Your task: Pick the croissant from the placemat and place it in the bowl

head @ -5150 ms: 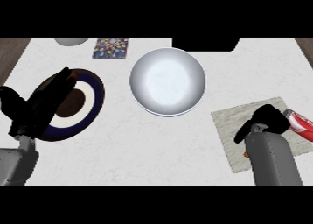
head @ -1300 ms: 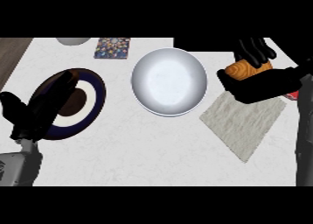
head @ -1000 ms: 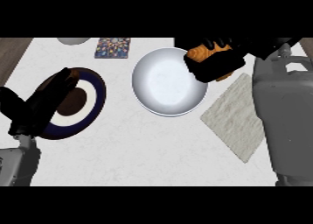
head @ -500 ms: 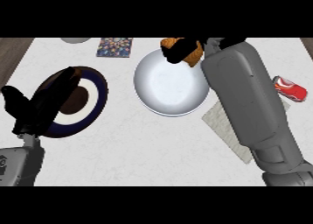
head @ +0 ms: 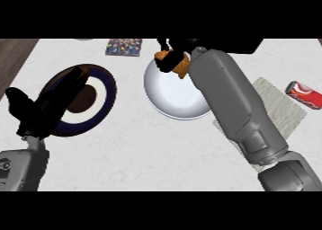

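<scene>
White marbled table (head: pixel 144 157) with brown wood floor (head: pixel 7 58) beyond its left edge. Right hand (head: pixel 180 49), fingers curled round croissant (head: pixel 173 63), over far rim of bowl (head: pixel 173 96). Left hand (head: pixel 44 108) open, resting over plate (head: pixel 100 96). Placemat (head: pixel 283 110) beside can (head: pixel 308 95).

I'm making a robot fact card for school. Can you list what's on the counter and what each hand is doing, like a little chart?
croissant: held over the far rim of the bowl
bowl: white, middle of the counter
right hand: fingers curled round the croissant
left hand: open, resting over the plate
plate: dark blue rim, left of the bowl
placemat: right of the bowl, nothing on the part that shows
red can: lying beside the placemat
</scene>
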`<action>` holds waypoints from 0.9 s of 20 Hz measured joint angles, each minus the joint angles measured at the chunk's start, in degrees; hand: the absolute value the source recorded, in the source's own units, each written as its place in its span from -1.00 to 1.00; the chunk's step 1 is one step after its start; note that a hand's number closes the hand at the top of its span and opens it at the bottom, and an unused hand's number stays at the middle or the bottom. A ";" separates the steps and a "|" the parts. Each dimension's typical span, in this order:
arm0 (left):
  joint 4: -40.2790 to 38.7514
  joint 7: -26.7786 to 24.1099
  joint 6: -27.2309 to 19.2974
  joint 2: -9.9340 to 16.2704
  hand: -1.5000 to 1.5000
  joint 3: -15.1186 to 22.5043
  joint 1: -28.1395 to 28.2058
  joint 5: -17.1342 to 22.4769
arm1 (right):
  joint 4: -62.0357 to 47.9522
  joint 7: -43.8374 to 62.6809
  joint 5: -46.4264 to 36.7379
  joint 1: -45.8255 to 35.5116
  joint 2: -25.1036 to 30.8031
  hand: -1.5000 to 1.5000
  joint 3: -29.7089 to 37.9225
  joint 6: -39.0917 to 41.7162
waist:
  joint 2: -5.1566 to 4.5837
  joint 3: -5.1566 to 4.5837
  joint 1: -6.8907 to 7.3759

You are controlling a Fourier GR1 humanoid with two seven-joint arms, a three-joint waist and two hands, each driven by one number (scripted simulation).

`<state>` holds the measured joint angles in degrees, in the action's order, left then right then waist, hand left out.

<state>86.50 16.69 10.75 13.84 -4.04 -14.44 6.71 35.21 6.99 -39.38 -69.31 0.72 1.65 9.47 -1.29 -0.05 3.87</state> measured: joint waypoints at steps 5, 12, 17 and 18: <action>-1.18 -0.09 0.67 0.09 0.00 0.17 -1.26 0.02 | -8.08 -0.47 7.56 -2.41 -0.51 -1.00 4.82 -2.93 | -0.44 0.01 1.26; -2.02 0.07 0.81 -0.16 0.00 0.47 -2.91 -0.25 | -15.30 -8.74 12.40 -4.11 -0.68 -1.00 7.68 -10.09 | -0.78 0.03 2.10; -2.58 -0.42 0.76 -0.16 0.00 0.15 -3.00 -0.38 | -17.93 -12.60 13.32 -5.77 -0.22 -1.00 9.16 -16.10 | -0.75 0.02 1.71; -2.93 -0.37 0.63 -0.16 0.00 0.09 -3.38 -0.51 | -18.24 -13.09 13.48 -6.20 0.12 -1.00 9.64 -17.02 | -0.73 0.02 1.44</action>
<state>83.57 16.33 11.38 13.68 -3.95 -17.81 6.20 16.98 -6.09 -25.90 -75.50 0.84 11.28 -7.55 -2.02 -0.03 5.30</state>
